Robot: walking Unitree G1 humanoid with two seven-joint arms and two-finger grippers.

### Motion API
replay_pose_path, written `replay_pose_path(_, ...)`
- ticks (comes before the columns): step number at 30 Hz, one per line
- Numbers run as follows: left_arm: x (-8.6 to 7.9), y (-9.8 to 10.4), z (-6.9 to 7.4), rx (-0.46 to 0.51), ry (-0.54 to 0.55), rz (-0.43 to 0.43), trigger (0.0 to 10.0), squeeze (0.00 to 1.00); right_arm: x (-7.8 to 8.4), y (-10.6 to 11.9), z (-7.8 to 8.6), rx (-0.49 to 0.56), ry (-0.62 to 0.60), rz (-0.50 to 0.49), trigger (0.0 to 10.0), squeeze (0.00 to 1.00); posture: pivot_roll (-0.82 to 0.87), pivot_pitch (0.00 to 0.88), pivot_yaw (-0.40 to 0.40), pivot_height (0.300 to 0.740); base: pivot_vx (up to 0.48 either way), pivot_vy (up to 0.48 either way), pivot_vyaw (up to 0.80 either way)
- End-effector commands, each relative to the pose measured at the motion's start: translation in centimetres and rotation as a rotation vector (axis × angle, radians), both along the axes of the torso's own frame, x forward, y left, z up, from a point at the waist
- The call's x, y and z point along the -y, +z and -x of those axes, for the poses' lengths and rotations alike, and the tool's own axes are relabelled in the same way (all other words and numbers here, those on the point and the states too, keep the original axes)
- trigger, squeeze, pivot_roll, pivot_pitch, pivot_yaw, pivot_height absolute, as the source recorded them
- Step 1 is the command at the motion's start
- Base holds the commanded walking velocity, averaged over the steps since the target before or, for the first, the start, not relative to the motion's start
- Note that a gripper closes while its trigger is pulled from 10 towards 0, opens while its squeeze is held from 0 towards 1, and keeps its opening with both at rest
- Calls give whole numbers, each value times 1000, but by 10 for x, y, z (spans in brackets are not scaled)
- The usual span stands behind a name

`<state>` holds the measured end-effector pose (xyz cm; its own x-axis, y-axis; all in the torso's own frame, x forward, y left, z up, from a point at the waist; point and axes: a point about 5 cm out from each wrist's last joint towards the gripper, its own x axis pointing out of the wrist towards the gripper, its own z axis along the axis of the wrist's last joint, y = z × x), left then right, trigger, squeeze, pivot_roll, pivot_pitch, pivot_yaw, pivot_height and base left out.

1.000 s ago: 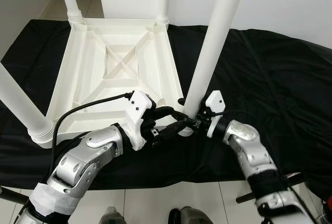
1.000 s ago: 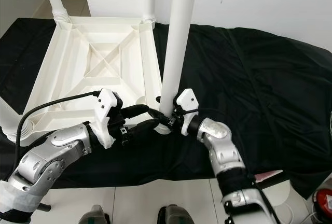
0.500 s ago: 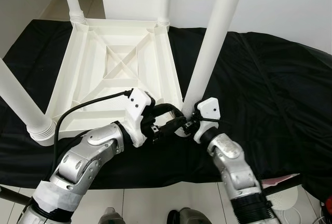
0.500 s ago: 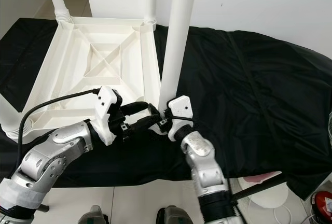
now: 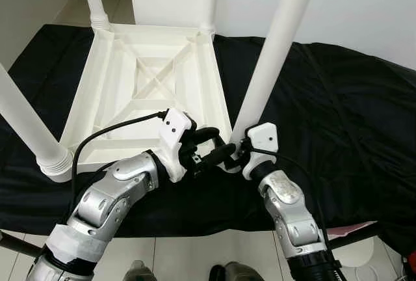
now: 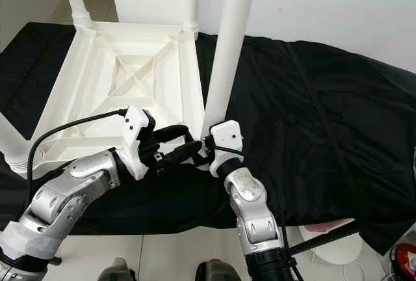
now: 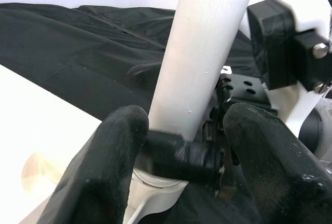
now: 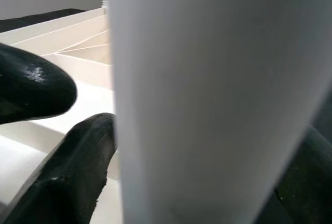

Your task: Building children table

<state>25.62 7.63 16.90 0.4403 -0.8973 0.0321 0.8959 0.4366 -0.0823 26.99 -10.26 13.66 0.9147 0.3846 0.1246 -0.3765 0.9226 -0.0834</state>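
White plastic children's table (image 5: 149, 86) lay upside down on a black cloth (image 5: 338, 112), ribbed underside up, legs pointing upward. The white round table leg (image 5: 270, 60) at its near right corner stood a bit tilted, base at the corner socket. The right gripper (image 5: 235, 156) sat at that leg's base, black fingers (image 8: 67, 182) on either side of the leg and closed against it, the leg passing between them. The left gripper (image 5: 211, 149) reached in from the left at the same spot, fingers (image 7: 104, 167) spread apart, the leg base just beyond and between the tips; whether they touched it was unclear. Other legs stood at the far corners and near left corner. White wall (image 5: 364, 8) behind.
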Motion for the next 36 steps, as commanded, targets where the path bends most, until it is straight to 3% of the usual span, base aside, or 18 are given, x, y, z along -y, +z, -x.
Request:
replay_pose_path(1, 0, 1, 2, 19, -61, 4, 10000, 0, 5, 3, 10, 27, -16, -6, 10000, 0, 54, 0, -86, 740, 0, 0, 0)
replay_pose_path(7, -3, 2, 0, 18, -46, 8, 10000, 0, 10, 9, 26, 75, 15, -21, 10000, 0, 45, 12, -81, 740, 0, 0, 0)
replay_pose_path(10, -10, 5, -6, 29, -21, 6, 10000, 0, 20, 12, 41, 96, 19, -32, 10000, 0, 36, 27, -72, 740, 0, 0, 0)
replay_pose_path(17, -23, 13, -17, 54, 31, 8, 10000, 0, 34, 5, 62, 74, -14, -12, 10000, 0, 20, 50, -57, 740, 0, 0, 0)
replay_pose_path(22, -42, 22, -30, 76, 106, 9, 10000, 0, 39, -8, 82, 22, 30, 26, 10000, 0, 6, 63, -47, 740, 0, 0, 0)
replay_pose_path(23, -48, 24, -35, 82, 128, 8, 10000, 0, 40, -8, 83, 14, 49, 29, 8314, 0, 4, 63, -48, 740, 0, 0, 0)
replay_pose_path(24, -51, 25, -37, 85, 141, 6, 10000, 0, 41, -8, 84, 12, 55, 31, 4706, 0, 4, 63, -48, 740, 0, 0, 0)
replay_pose_path(25, -55, 26, -40, 90, 154, 2, 10000, 0, 39, -8, 84, 7, 83, 23, 0, 0, 4, 65, -47, 740, 0, 0, 0)
replay_pose_path(34, -65, 22, -45, 105, 201, -44, 10000, 0, 30, -4, 79, -27, 256, -14, 0, 0, 15, 64, -48, 740, 0, 0, 0)
replay_pose_path(35, -66, 20, -45, 109, 209, -69, 10000, 0, 28, -3, 76, -36, 287, -12, 1216, 0, 24, 65, -48, 740, 0, 0, 0)
replay_pose_path(36, -68, 16, -45, 99, 218, -86, 10000, 0, 26, -2, 72, -49, 324, -16, 10000, 0, 31, 65, -49, 740, 0, 0, 0)
